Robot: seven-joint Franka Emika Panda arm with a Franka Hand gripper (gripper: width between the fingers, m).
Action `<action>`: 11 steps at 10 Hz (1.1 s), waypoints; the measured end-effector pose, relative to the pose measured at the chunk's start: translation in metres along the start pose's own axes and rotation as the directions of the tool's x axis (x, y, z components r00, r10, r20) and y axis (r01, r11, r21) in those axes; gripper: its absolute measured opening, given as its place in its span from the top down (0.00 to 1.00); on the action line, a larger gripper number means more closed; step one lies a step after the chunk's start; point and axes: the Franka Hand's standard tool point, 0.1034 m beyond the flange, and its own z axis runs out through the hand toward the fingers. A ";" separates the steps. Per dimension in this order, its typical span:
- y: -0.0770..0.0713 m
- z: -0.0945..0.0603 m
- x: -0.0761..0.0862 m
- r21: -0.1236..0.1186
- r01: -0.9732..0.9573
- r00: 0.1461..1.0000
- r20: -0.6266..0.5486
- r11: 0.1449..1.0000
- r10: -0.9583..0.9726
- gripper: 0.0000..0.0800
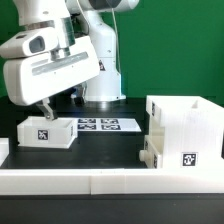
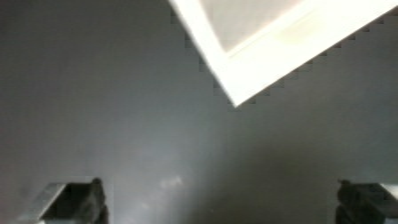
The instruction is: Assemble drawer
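Observation:
A small white open-top tray (image 1: 45, 131) with a black-and-white tag stands on the dark table at the exterior view's left. My gripper (image 1: 46, 108) hangs just above it, at its far side. In the wrist view the gripper (image 2: 217, 205) is open, with dark fingertips (image 2: 71, 200) wide apart and nothing but bare table between them. A white corner of the tray (image 2: 267, 40) shows ahead of the jaws. The tall white box shell (image 1: 188, 122) stands at the exterior view's right, with a tag low on its front. A second white tray (image 1: 150, 150) juts from its lower left side.
The marker board (image 1: 100, 125) lies flat on the table between the tray and the shell, near the robot's base (image 1: 103, 85). The long low white border wall (image 1: 110, 180) runs along the front edge. A green wall is behind.

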 end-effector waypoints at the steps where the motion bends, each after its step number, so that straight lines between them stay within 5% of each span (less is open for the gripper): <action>1: -0.002 0.000 -0.011 -0.009 -0.093 0.996 -0.005 0.996 0.093 0.19; 6: -0.007 0.003 -0.017 0.000 -0.414 0.910 -0.009 0.910 0.414 0.19; 11: -0.019 0.013 -0.019 -0.016 -0.727 0.687 -0.019 0.687 0.727 0.19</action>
